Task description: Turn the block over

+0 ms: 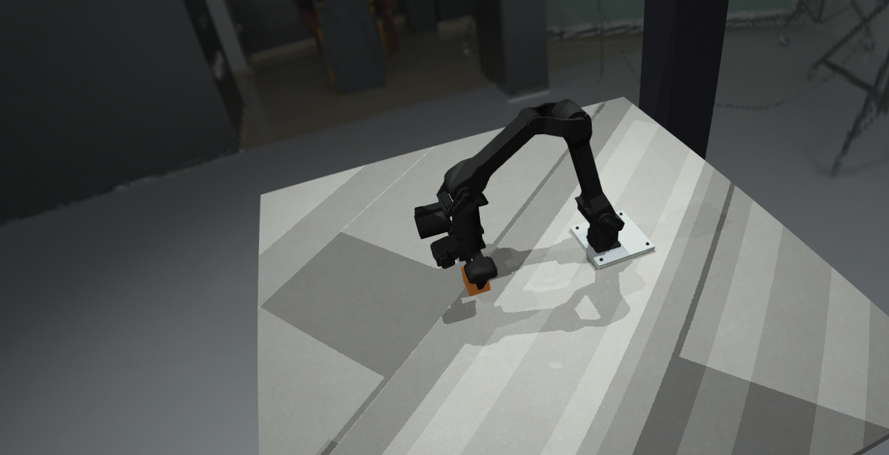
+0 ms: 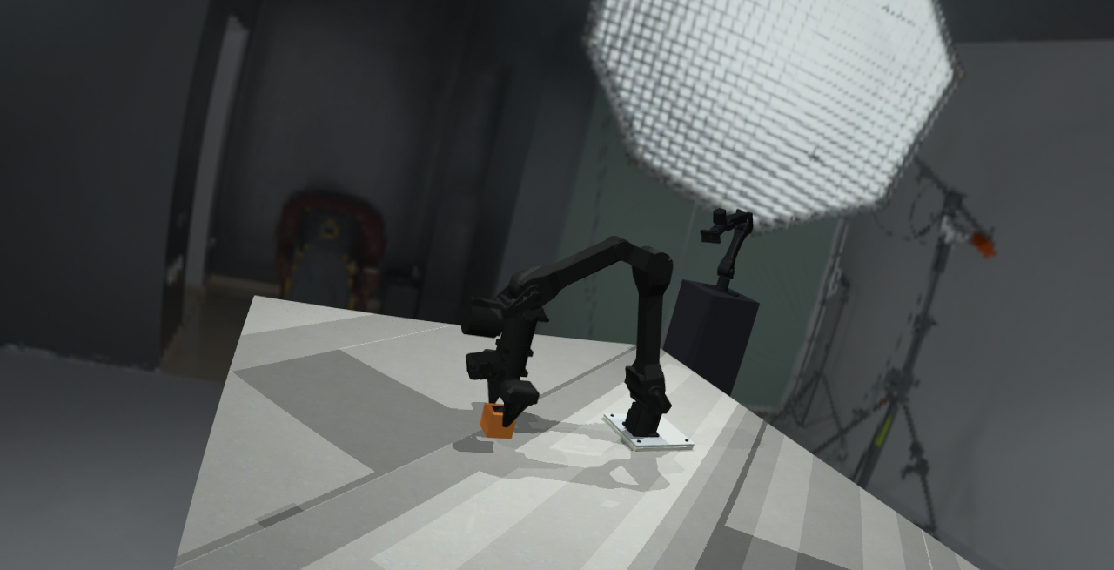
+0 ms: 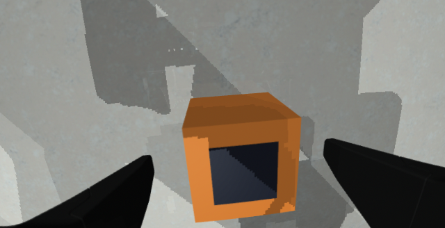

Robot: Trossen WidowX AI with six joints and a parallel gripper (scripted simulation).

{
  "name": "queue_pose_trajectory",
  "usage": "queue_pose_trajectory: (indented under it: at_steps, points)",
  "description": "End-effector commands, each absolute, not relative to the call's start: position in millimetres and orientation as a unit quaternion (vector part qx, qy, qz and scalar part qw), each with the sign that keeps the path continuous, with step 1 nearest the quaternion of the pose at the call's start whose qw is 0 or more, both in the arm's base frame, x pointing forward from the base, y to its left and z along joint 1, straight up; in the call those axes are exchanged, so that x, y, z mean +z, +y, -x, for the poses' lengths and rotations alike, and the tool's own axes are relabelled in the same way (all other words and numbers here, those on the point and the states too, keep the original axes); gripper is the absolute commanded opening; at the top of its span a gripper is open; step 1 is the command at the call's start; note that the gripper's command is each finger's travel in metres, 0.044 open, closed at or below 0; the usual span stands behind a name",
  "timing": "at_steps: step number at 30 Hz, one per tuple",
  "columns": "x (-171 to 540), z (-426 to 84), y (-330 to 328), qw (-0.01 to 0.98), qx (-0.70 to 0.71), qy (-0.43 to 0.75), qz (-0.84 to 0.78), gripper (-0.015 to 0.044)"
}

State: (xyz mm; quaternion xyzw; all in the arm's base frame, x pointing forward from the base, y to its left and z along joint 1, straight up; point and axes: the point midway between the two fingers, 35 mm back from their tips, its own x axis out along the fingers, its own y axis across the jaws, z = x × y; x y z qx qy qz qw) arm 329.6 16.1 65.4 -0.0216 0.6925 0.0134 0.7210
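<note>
The orange block (image 1: 469, 286) (image 2: 496, 428) (image 3: 243, 132) rests flat on the table (image 1: 323, 402) (image 2: 326, 426). Its marked side, a dark square (image 3: 243, 174), faces up in the wrist view. My gripper (image 2: 500, 413) (image 3: 240, 156) points down, open and empty. Its fingers stand on opposite sides of the block, with a visible gap on each side in the wrist view. In the exterior view the near fingertip overlaps the block's upper right part. In the top view the near finger hides much of the block, and the far fingertip is hidden.
The arm's white base plate (image 1: 634, 242) (image 2: 677, 444) is on the table to the right of the block. A dark pedestal (image 1: 683, 60) (image 2: 708, 332) with a second small arm (image 2: 730, 255) stands beyond the table's back edge.
</note>
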Motion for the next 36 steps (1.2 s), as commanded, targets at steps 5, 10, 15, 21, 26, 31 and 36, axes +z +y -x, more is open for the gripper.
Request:
queue_pose_trajectory:
  at_steps: [5, 10, 15, 21, 26, 31, 36]
  points:
    - [56.8, -326.8, 16.4, 0.718, 0.017, 0.696, 0.022, 0.0361]
    - [56.8, -326.8, 16.4, 0.718, 0.017, 0.696, 0.022, 0.023]
    - [56.8, -326.8, 16.4, 0.718, 0.017, 0.696, 0.022, 0.0197]
    - [56.8, -326.8, 16.4, 0.718, 0.017, 0.696, 0.022, 0.0157]
    - [56.8, -326.8, 16.4, 0.718, 0.017, 0.696, 0.022, 0.0123]
    - [60.7, -326.9, 16.5, 0.718, 0.017, 0.696, 0.022, 0.0051]
    - [85.9, -326.0, 16.6, 0.718, 0.017, 0.696, 0.022, 0.0]
